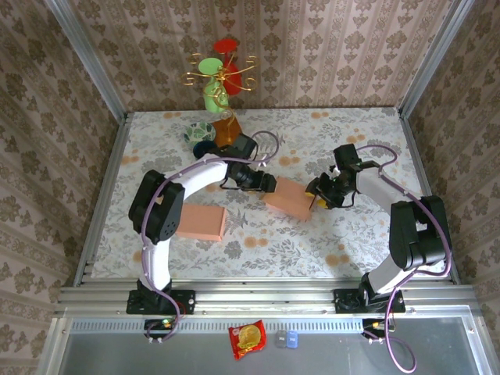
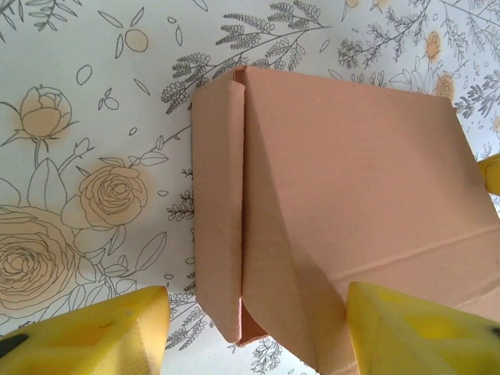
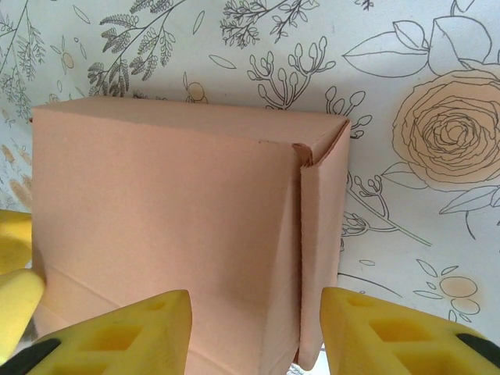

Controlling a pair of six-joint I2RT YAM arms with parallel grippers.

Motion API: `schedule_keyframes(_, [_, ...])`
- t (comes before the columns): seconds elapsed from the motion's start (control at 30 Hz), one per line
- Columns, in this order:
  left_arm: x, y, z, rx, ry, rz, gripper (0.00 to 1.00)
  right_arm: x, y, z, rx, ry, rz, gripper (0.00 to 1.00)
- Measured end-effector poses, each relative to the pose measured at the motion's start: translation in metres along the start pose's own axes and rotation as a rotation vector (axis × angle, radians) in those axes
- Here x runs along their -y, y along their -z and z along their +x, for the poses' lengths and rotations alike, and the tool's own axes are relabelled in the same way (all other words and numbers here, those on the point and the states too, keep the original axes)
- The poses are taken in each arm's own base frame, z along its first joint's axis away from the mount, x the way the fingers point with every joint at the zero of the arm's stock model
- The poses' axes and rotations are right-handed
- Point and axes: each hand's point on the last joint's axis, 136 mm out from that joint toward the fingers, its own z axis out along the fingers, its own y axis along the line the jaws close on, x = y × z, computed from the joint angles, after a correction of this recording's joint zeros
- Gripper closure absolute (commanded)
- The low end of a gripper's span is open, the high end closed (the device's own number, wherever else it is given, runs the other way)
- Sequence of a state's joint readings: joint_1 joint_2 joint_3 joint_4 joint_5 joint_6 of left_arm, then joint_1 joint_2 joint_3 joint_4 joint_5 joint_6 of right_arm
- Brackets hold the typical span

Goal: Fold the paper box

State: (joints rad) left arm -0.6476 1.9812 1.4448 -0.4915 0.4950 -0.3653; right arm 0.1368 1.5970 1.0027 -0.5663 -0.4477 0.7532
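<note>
The left gripper (image 2: pixel 258 316) and right gripper (image 3: pixel 254 316) flank the paper box (image 1: pixel 290 200) on the desk (image 1: pixel 351 137). Both are spread, straddling its folded ends.

The left arm (image 1: pixel 195 173) and the right arm (image 1: pixel 383 186) were built from white tubes and black joints. Thin purple cables (image 1: pixel 402 355) were looped along them. The fingers (image 3: pixel 117 332) were made of chunky yellow pieces.
</note>
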Motion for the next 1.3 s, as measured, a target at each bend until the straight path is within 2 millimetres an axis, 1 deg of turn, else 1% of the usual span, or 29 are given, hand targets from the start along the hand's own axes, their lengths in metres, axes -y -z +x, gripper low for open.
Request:
schedule_keyframes(0.13, [-0.006, -0.006, 0.011, -0.022, 0.01, -0.007, 0.41, 0.007, -0.004, 0.005, -0.013, 0.006, 0.012, 0.5])
schedule_keyframes(0.33, [-0.004, -0.011, 0.015, -0.025, 0.001, -0.003, 0.44, 0.015, -0.008, 0.01, -0.029, 0.007, 0.026, 0.49])
schedule_keyframes(0.47, [-0.003, -0.013, 0.015, -0.02, 0.001, 0.003, 0.49, 0.017, -0.011, 0.011, -0.028, 0.015, 0.025, 0.51])
schedule_keyframes(0.63, [-0.005, -0.019, 0.021, -0.021, 0.015, 0.01, 0.52, 0.02, -0.02, 0.01, -0.033, 0.03, 0.024, 0.55])
schedule_keyframes(0.9, [-0.006, -0.024, 0.026, -0.013, 0.03, 0.04, 0.55, 0.017, -0.026, 0.006, -0.033, 0.058, -0.003, 0.6])
schedule_keyframes(0.97, [-0.005, -0.024, 0.026, -0.002, 0.03, 0.048, 0.57, 0.016, -0.027, 0.006, -0.032, 0.064, -0.01, 0.63])
schedule_keyframes(1.1, [-0.003, -0.023, 0.026, 0.011, 0.032, 0.061, 0.62, 0.015, -0.028, 0.006, -0.03, 0.075, -0.024, 0.63])
schedule_keyframes(1.17, [-0.003, -0.023, 0.025, 0.016, 0.035, 0.065, 0.65, 0.014, -0.028, 0.006, -0.029, 0.08, -0.035, 0.59])
schedule_keyframes(1.3, [-0.002, -0.02, 0.026, 0.032, 0.039, 0.073, 0.7, 0.019, -0.029, 0.006, -0.019, 0.101, -0.056, 0.37])
